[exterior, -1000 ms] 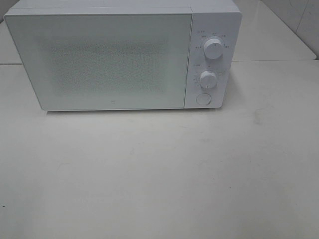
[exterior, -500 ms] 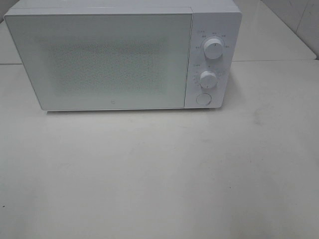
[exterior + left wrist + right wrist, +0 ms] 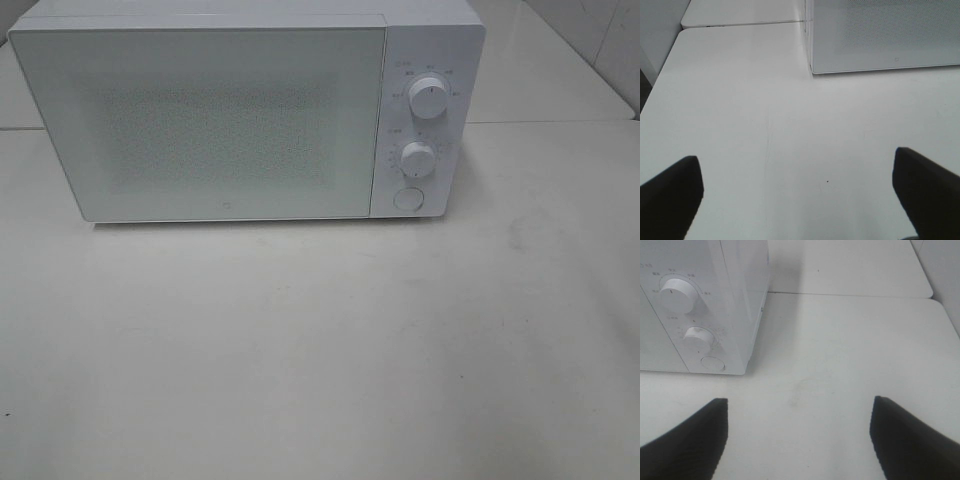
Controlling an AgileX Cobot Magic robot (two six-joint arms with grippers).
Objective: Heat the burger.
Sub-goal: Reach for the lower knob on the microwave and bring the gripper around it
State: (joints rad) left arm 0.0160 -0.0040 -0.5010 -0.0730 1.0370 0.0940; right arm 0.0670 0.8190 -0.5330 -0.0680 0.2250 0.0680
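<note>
Since no burger shows in any view, where it is cannot be told; the likeliest hiding place is the microwave (image 3: 230, 120), but that is a guess.

- Left pincer (image 3: 795, 162): jaws spread wide, nothing between them, only bare table (image 3: 320, 350) under the gap. The near lower corner of the microwave lies ahead of it, off toward the right arm's side, well apart.
- Right pincer (image 3: 799, 402): jaws also wide apart, holding nothing. The control panel lies ahead of it, toward the left arm's side: upper knob (image 3: 677, 294), lower knob (image 3: 697, 336), round button (image 3: 713, 363) beneath. None is touched.
- Neither pincer appears in the high view.

Container: the microwave is the only one. Its door (image 3: 200, 120) is shut flush; the window is a pale speckled screen, and nothing inside can be made out.

Progress, as judged: uncertain. If the burger is inside, loading and closing are done, and setting the knobs, or waiting, is what remains. If not, every step is left: open the door, load, shut, set.
</note>
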